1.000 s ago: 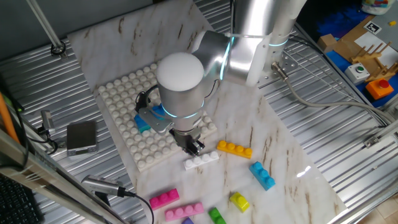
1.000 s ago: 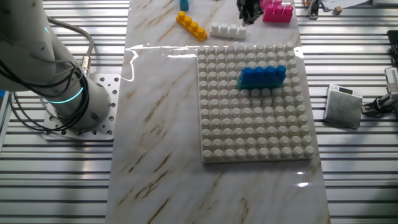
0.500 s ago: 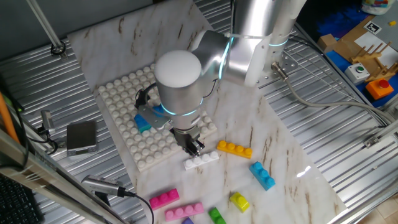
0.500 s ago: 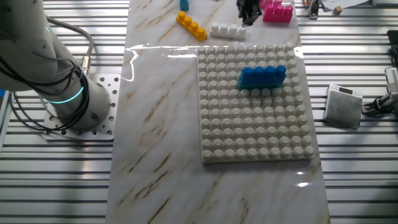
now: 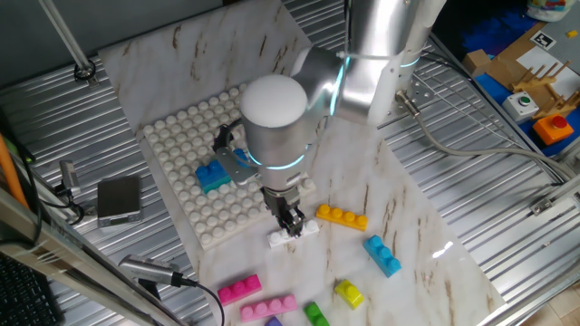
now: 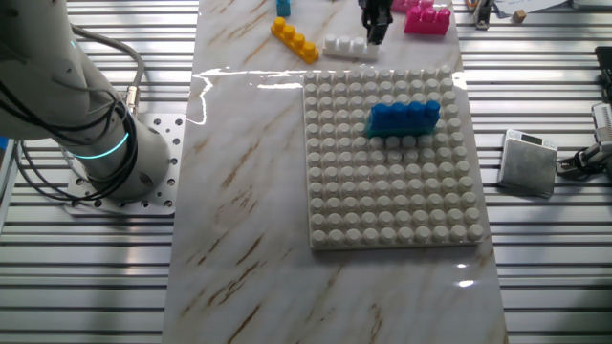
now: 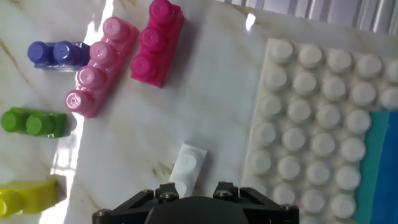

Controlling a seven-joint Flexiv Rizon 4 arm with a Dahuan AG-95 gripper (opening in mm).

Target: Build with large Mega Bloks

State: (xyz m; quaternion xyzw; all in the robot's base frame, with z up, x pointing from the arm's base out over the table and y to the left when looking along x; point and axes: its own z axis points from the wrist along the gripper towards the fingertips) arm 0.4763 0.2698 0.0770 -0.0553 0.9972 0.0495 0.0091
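Note:
My gripper [image 5: 292, 220] is above the white Mega Blok [image 5: 295, 234], which lies on the marble just off the white studded baseplate [image 5: 181, 145]. In the hand view the white Blok [image 7: 188, 167] runs in between the jaws of the gripper [image 7: 194, 188]. The jaws stand apart, wider than the Blok, and do not clamp it. From the other fixed view the gripper [image 6: 375, 23] stands over the right end of the white Blok [image 6: 346, 46]. A blue Blok [image 6: 404, 117] sits on a teal Blok on the baseplate [image 6: 392, 191].
Loose Bloks lie around: orange [image 5: 342, 217], blue [image 5: 382, 254], two pink [image 7: 99, 66] [image 7: 157, 42], purple [image 7: 55, 53], green [image 7: 31, 121], yellow [image 7: 25, 196]. A grey box [image 5: 119, 199] sits left of the baseplate. Ribbed metal surrounds the marble sheet.
The arm shifted right and lowered, bringing the gripper slightly lower over the white Blok. No Blok has moved.

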